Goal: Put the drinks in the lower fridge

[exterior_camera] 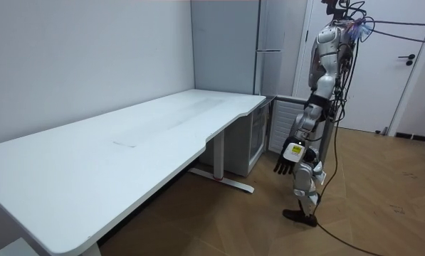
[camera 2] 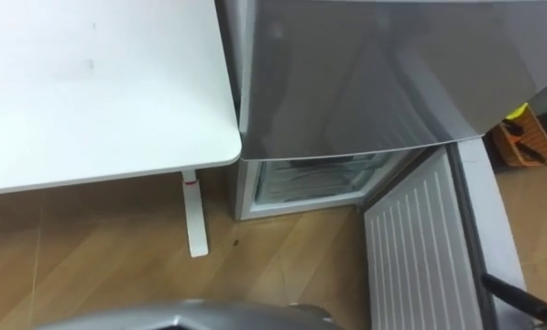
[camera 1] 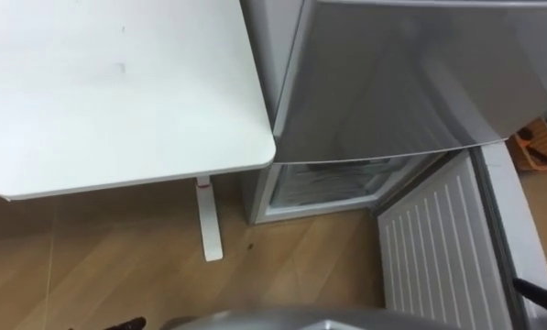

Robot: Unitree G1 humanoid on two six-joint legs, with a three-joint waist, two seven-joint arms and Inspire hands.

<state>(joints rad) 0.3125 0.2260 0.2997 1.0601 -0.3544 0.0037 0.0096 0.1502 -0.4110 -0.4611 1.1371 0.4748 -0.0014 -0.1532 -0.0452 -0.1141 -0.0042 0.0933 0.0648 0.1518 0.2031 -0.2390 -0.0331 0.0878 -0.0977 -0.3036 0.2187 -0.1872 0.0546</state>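
Fingertips of the left hand point(camera 1: 119, 324) edge into the left eye view at the bottom, dark against the floor point(camera 1: 99, 275). The room view gives the whole hand: it hangs by the robot's thigh, its fingers point(exterior_camera: 281, 168) released, loosely bent, holding and touching nothing. That view also shows the robot standing upright at the counter's point(exterior_camera: 127, 149) end, beside the fridge point(exterior_camera: 269, 43). The eye views look into the lower fridge point(camera 1: 333, 183): ahead and right of the fingers, well apart from them, it stands open, its white ribbed door point(camera 1: 433, 247) out to the right. The counter lies ahead and left of the fingers. A dark tip of the right hand point(camera 1: 541, 295) shows over the door's edge; that hand is released.
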